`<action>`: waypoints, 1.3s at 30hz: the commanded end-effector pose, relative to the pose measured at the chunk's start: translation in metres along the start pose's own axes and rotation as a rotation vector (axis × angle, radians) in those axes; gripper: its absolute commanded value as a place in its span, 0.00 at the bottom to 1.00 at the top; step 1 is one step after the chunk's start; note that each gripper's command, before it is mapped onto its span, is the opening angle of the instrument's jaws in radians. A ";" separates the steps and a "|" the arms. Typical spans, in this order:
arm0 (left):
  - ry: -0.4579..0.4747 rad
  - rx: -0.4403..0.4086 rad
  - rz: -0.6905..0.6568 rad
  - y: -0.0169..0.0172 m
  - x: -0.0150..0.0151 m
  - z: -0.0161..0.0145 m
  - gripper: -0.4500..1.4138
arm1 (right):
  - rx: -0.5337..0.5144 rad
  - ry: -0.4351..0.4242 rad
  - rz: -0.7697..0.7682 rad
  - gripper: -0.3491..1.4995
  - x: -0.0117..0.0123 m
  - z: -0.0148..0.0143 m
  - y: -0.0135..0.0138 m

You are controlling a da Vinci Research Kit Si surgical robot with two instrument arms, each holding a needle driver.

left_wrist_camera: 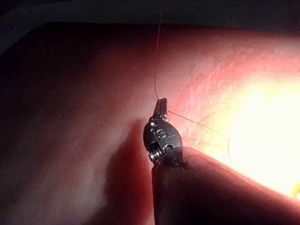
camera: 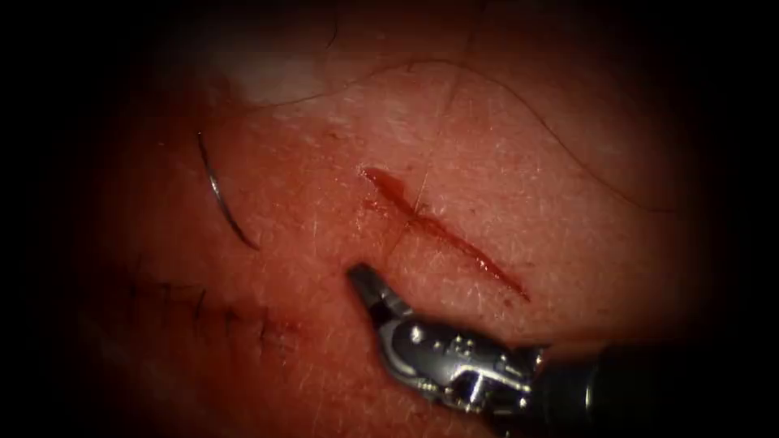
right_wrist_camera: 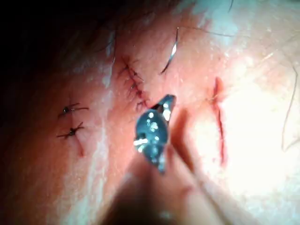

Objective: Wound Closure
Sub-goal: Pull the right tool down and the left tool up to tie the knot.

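Right tool (camera: pixel 363 276), polished steel, has its jaws closed on nothing, tip resting at seven o'clock of the narrow red cut (camera: pixel 442 231) in the glistening, pebbled tissue (camera: pixel 519 162). Left tool (left_wrist_camera: pixel 161 107) grips fine thread (left_wrist_camera: pixel 155 56). Slender curved needle (camera: pixel 223 203) lies free at nine o'clock of the cut.

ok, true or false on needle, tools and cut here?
1. The needle lies on the tissue, left of the cut. True.
2. The right tool holds the needle. False: its fingers are shut on nothing, beside the cut.
3. The left tool holds the thread. True.
4. The cut is stitched closed. False: it lies open and red.
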 end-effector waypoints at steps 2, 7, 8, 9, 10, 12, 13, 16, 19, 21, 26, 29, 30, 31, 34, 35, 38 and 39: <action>0.002 -0.001 0.004 -0.0005 -0.0005 0.0011 0.00 | 0.021 -0.011 -0.005 0.00 -0.0014 -0.0002 -0.0012; 0.002 0.005 0.011 -0.0013 -0.0010 0.0020 0.00 | 0.047 -0.016 -0.015 0.00 -0.0018 -0.0008 -0.0017; 0.001 0.007 0.013 -0.0014 -0.0011 0.0022 0.00 | 0.048 -0.015 -0.016 0.00 -0.0018 -0.0008 -0.0017; 0.000 0.010 0.022 -0.0015 -0.0013 0.0024 0.00 | 0.051 -0.018 -0.023 0.00 -0.0019 -0.0008 -0.0017; 0.001 0.009 0.025 -0.0016 -0.0015 0.0026 0.00 | 0.051 -0.022 -0.024 0.00 -0.0021 -0.0008 -0.0017; 0.000 0.010 0.032 -0.0018 -0.0021 0.0029 0.00 | 0.051 -0.031 -0.028 0.00 -0.0025 -0.0006 -0.0017; -0.004 0.011 0.035 -0.0019 -0.0023 0.0031 0.00 | 0.049 -0.037 -0.032 0.00 -0.0029 -0.0004 -0.0016; -0.013 0.013 0.050 -0.0024 -0.0034 0.0034 0.00 | 0.051 -0.054 -0.041 0.00 -0.0039 -0.0003 -0.0017; -0.017 0.012 0.057 -0.0027 -0.0039 0.0034 0.00 | 0.055 -0.061 -0.045 0.00 -0.0043 -0.0006 -0.0022; -0.017 0.010 0.060 -0.0029 -0.0041 0.0034 0.00 | 0.058 -0.063 -0.047 0.00 -0.0045 -0.0009 -0.0025; -0.017 0.010 0.061 -0.0033 -0.0040 0.0034 0.00 | 0.063 -0.071 -0.051 0.00 -0.0048 -0.0013 -0.0030; -0.016 0.011 0.059 -0.0035 -0.0039 0.0036 0.00 | 0.062 -0.074 -0.054 0.00 -0.0052 -0.0012 -0.0030; -0.016 0.011 0.058 -0.0037 -0.0038 0.0037 0.00 | 0.062 -0.074 -0.055 0.00 -0.0053 -0.0011 -0.0030; -0.015 0.012 0.058 -0.0038 -0.0037 0.0037 0.00 | 0.062 -0.073 -0.055 0.00 -0.0053 -0.0011 -0.0030; -0.015 0.015 0.056 -0.0044 -0.0034 0.0041 0.00 | 0.061 -0.076 -0.055 0.00 -0.0054 -0.0010 -0.0031; -0.014 0.014 0.056 -0.0045 -0.0033 0.0043 0.00 | 0.061 -0.075 -0.056 0.00 -0.0054 -0.0010 -0.0031; -0.014 0.022 0.053 -0.0047 -0.0031 0.0048 0.00 | 0.060 -0.084 -0.059 0.00 -0.0059 -0.0008 -0.0036; -0.014 0.025 0.053 -0.0048 -0.0031 0.0050 0.00 | 0.060 -0.083 -0.060 0.00 -0.0060 -0.0008 -0.0037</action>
